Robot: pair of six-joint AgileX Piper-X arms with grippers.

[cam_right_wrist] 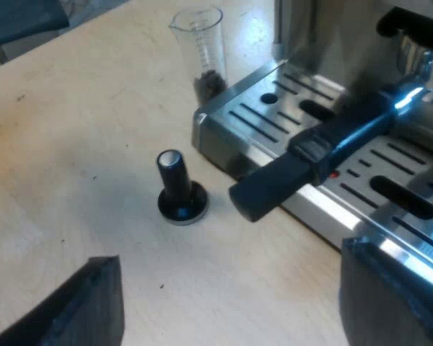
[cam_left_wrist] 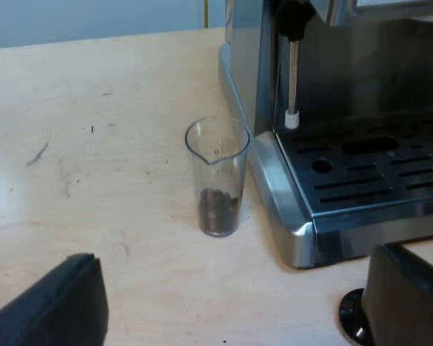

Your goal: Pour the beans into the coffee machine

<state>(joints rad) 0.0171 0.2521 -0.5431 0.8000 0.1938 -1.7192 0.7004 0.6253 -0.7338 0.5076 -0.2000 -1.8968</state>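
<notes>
A clear measuring glass (cam_left_wrist: 217, 176) stands upright on the wooden table close beside the espresso machine (cam_left_wrist: 332, 180), with a small heap of dark beans (cam_left_wrist: 218, 213) in its bottom. My left gripper (cam_left_wrist: 234, 288) is open, a short way before the glass, with nothing between its fingers. In the right wrist view the same glass (cam_right_wrist: 200, 50) stands by the corner of the machine's drip tray (cam_right_wrist: 274, 108). My right gripper (cam_right_wrist: 231, 288) is open and holds nothing, low over the table near the tamper.
A tamper with a black knob (cam_right_wrist: 179, 189) stands on the table by the drip tray; its base (cam_left_wrist: 352, 317) shows near my left gripper's right finger. The holder's dark handle (cam_right_wrist: 310, 158) juts out over the tray. The steam wand (cam_left_wrist: 292, 79) hangs above the tray's corner.
</notes>
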